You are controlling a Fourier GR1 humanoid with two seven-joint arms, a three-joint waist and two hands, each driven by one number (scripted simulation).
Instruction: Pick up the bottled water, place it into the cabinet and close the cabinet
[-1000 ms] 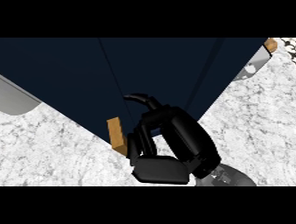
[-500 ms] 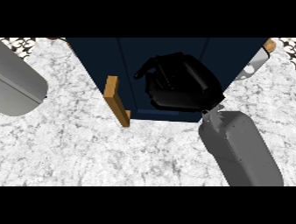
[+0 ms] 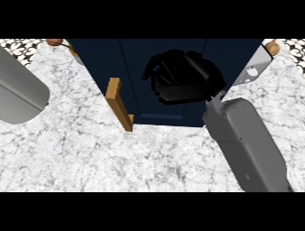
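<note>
My right hand (image 3: 180, 77) reaches over the dark blue outer face of the cabinet's shut door at the top middle of the head view, with its grey forearm (image 3: 245, 144) stretching back to the lower right. Its fingers are curled downward, as if round something. The bottled water does not show; the hand hides whatever it holds. At the door's left, its wooden handle sticks out. Only my left forearm (image 3: 8, 85) shows, at the left edge; the left hand itself is outside the view.
A white marble counter (image 3: 115, 158) fills the lower half. A pale panel (image 3: 251, 70) leans at the cabinet's right side. Small brown things sit at the top left (image 3: 55, 42) and top right (image 3: 272, 46). Patterned tiles (image 3: 302, 54) show at both upper corners.
My right hand has moved forward from the counter's front against the outside of the cabinet's door, pushing it shut, the forearm following. The view has shifted, so the left forearm shows larger at the left.
</note>
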